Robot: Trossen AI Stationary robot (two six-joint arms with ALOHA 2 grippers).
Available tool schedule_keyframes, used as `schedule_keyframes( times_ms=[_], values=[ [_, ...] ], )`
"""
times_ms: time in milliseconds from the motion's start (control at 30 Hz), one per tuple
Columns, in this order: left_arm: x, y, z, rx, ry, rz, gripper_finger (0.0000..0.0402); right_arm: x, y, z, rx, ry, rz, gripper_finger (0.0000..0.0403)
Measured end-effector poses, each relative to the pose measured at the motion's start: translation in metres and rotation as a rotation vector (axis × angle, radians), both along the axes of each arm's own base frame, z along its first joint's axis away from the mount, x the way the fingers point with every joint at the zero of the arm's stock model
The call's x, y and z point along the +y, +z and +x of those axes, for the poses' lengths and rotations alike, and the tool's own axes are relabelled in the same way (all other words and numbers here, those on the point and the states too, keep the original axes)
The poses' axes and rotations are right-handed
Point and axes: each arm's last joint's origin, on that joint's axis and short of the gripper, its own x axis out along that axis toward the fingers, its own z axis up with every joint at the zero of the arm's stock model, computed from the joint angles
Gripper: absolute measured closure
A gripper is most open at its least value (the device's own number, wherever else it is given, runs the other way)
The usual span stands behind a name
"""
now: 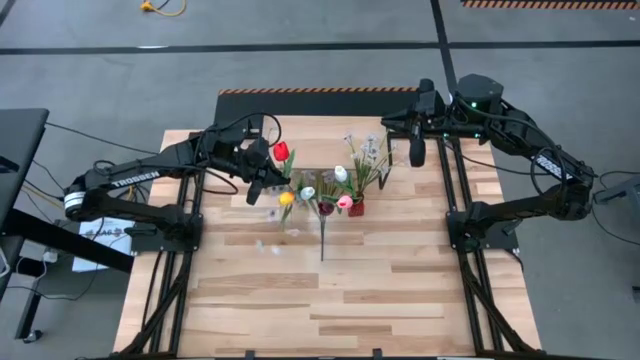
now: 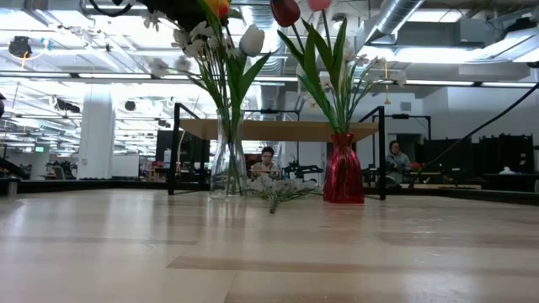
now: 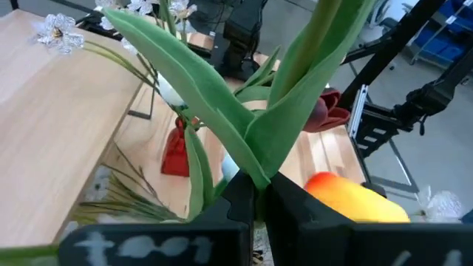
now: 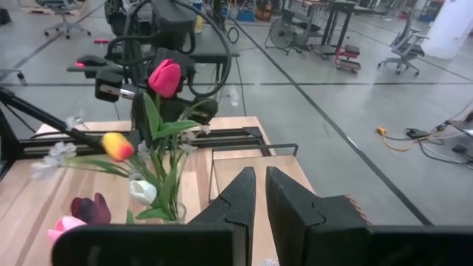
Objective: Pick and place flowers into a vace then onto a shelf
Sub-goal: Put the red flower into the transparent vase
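From overhead, grey concrete floor surrounds a plank-patterned table (image 1: 330, 290). The left gripper (image 1: 262, 185) reaches in toward the middle, its fingers closed on the stem of a red tulip (image 1: 281, 152) whose head stands just beside it. Close by are an orange-yellow tulip (image 1: 287, 199), a white one (image 1: 308, 192) and a red vase (image 1: 355, 208) holding more flowers, with a loose spray (image 1: 322, 235) lying flat on the boards. The right gripper (image 1: 416, 150) hangs over the far side of the table, apart from the blooms.

At table height, a bright hall with people seated at desks lies behind. A clear glass vase (image 2: 227, 164) and the red vase (image 2: 343, 172) both stand on the tabletop in front of the shelf (image 2: 278, 129), and the spray (image 2: 278, 192) lies between them.

From the left wrist, the dark fingers (image 3: 240, 196) pinch a green stem with broad leaves (image 3: 214, 96); the orange-yellow tulip (image 3: 355, 199) is just beside them.

From the right wrist, the fingers (image 4: 240, 196) stand nearly together with nothing between them. Beyond, the red tulip (image 4: 165, 77) stands tallest in the bunch.
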Motion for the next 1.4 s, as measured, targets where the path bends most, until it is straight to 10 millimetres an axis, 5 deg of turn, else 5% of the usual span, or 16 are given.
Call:
schedule_keyframes(
  times_ms=[1067, 1400],
  values=[
    [-0.003, 0.014, -0.008, -0.091, -0.035, 0.023, 0.0296, -0.001, 0.0, 0.0, 0.003, -0.018, -0.005, 0.0376],
    [-0.003, 0.016, -0.01, -0.098, -0.025, 0.015, 0.0296, -0.001, 0.0, 0.0, 0.002, -0.02, 0.003, 0.0376]
  ],
)
